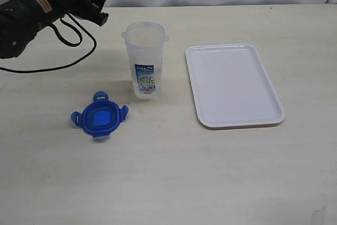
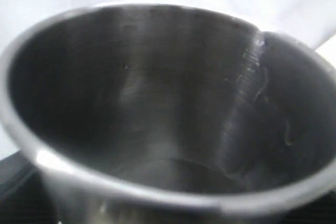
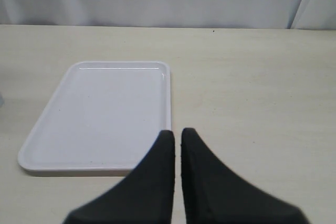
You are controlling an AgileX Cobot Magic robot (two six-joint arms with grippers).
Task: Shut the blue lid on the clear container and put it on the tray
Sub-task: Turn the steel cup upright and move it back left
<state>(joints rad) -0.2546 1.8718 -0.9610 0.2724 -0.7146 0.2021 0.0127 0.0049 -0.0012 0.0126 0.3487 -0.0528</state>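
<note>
Nearest, the right hand (image 3: 177, 132) is clenched on nothing, over the surface (image 3: 252, 87) just short of the tray (image 3: 100, 108). The blue lid (image 1: 99, 118) lies flat, apart from the upright, uncapped clear container (image 1: 144, 59) behind it, left of the tray. Farthest back, the left hand (image 1: 90, 1) seems to grasp a steel cup (image 2: 157, 103), fingers mostly hidden.

I see the blue lid (image 1: 99, 117) in strong royal blue, with a paler blue square at its centre. The clear container (image 1: 145, 46) is colourless. Its label (image 1: 146, 80) is blue and white, with a red strip along its 6 o'clock edge. The tray (image 1: 234, 85) is plain white with no pattern. The table (image 1: 184, 183) is pale cream with faint grain. The steel cup (image 2: 157, 103) is dull grey with streaky highlights. The right gripper (image 3: 177, 135) is matt black. The left arm (image 1: 21, 22) is black with an orange-tan sticker (image 1: 38, 1).
</note>
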